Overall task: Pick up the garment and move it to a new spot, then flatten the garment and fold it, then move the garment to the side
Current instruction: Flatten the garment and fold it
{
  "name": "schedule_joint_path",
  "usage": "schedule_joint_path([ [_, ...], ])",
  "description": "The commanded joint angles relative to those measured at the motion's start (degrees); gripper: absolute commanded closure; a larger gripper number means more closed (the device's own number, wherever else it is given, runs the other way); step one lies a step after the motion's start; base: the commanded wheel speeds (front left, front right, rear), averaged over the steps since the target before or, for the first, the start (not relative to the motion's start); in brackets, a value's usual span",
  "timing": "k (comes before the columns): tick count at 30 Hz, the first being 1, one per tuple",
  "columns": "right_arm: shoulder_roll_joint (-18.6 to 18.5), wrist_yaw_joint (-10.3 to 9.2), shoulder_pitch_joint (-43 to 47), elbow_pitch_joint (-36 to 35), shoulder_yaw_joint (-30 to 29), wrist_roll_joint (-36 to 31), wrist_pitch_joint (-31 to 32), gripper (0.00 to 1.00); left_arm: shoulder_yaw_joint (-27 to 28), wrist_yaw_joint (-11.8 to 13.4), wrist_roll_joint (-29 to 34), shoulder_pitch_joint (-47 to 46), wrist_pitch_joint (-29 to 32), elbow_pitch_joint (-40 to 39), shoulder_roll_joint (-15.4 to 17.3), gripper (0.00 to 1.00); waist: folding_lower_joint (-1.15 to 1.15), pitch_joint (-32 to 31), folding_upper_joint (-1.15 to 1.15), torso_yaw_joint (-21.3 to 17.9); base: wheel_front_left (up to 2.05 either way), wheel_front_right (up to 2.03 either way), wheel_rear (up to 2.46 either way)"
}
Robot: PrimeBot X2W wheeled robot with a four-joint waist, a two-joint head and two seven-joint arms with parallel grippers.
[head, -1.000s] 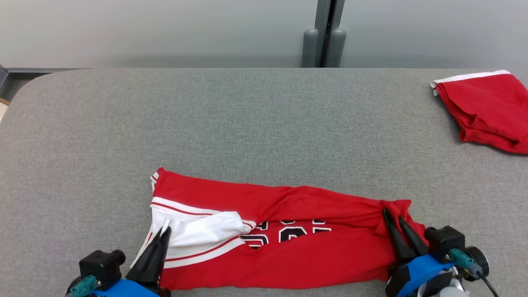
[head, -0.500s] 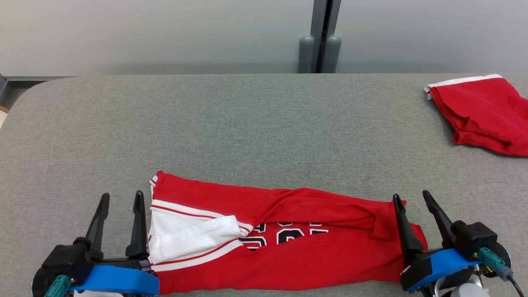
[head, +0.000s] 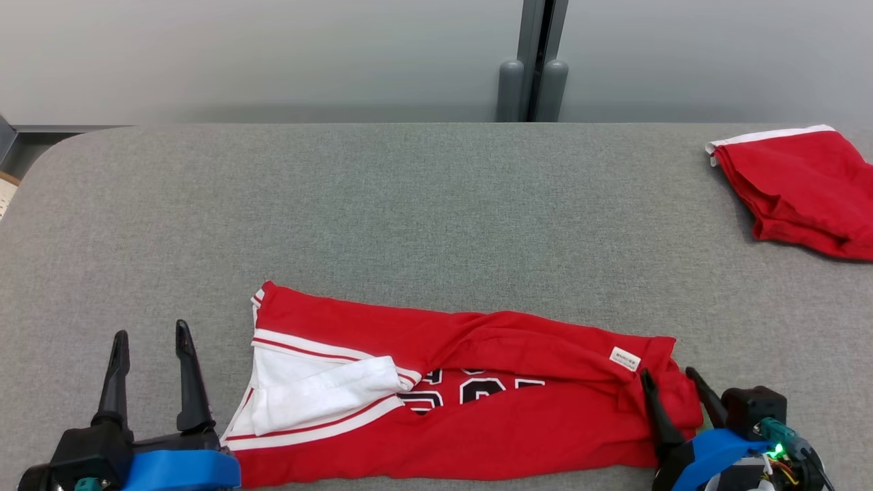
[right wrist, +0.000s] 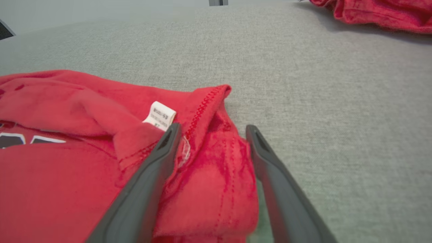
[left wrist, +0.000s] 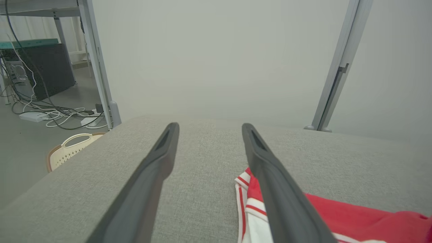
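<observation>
The garment (head: 491, 416) is a red jersey with white trim and black numbers, lying folded lengthwise near the table's front edge. Its white-trimmed end (left wrist: 248, 189) lies just right of my left gripper (head: 151, 335), which stands open over bare table, holding nothing (left wrist: 209, 126). My right gripper (head: 672, 380) is open at the garment's right end, its fingers spread over the loose red cloth (right wrist: 209, 168) beside a white label (right wrist: 160, 114), gripping nothing (right wrist: 211, 128).
A second red garment (head: 805, 184) lies bunched at the table's far right (right wrist: 374, 11). The grey table (head: 409, 204) stretches wide behind the jersey. Left of the table, on the floor, are a cream basket (left wrist: 69, 152) and cables (left wrist: 50, 114).
Both grippers let go of the garment's ends and opened. The left one drew back to the left, off the cloth; the right one pulled back toward the front edge. A white label now shows.
</observation>
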Motion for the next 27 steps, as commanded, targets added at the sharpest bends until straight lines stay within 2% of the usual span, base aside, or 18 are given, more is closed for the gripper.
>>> schedule_joint_path([
  [1,0.29,0.01,-0.74,1.09,0.22,-0.41,0.03,0.0,1.37,-0.42,1.61,0.42,-0.25,0.55,-0.74,0.0,0.0,0.08,0.0,0.01,0.0,0.0,0.0],
  [9,0.75,0.02,-0.09,6.14,2.1,-0.04,2.73,0.0,4.63,-1.95,6.3,-0.21,-0.25,2.84,-2.54,0.0,0.0,-0.01,0.0,-0.04,0.0,0.0,0.0],
  [10,0.87,0.03,0.06,6.58,2.85,0.23,3.02,0.43,4.81,-1.93,6.63,-0.23,-0.25,2.9,-2.77,0.0,0.0,-0.05,0.0,-0.05,0.0,0.0,0.0],
  [11,0.96,0.08,0.13,6.82,3.5,0.62,3.16,0.73,4.96,-1.97,7.01,-0.14,-0.25,3.05,-2.97,0.0,0.0,-0.11,0.0,-0.07,0.0,0.0,0.0],
  [12,1.03,0.09,0.04,6.92,4.25,0.83,3.24,0.97,5.07,-2.05,7.46,-0.06,-0.25,3.37,-3.07,0.0,0.0,-0.18,0.0,-0.07,0.0,0.0,0.0],
  [13,1.06,0.09,-0.11,6.9,4.67,1.31,3.02,1.0,5.27,-2.17,7.7,-0.15,-0.25,3.6,-3.12,0.0,0.0,-0.25,0.0,-0.09,0.0,0.0,0.0],
  [18,0.3,0.01,-1.82,5.38,3.89,2.39,0.7,1.0,6.0,-2.78,8.71,-0.07,-0.25,4.44,-3.6,0.0,0.0,-0.71,0.0,-0.49,0.0,0.0,0.0],
  [27,-7.8,-0.01,-4.04,3.2,-3.68,3.18,1.55,1.0,6.52,-3.61,9.91,-0.4,-0.25,5.04,-3.93,0.0,0.0,-1.1,0.0,-1.25,0.0,0.0,0.0],
])
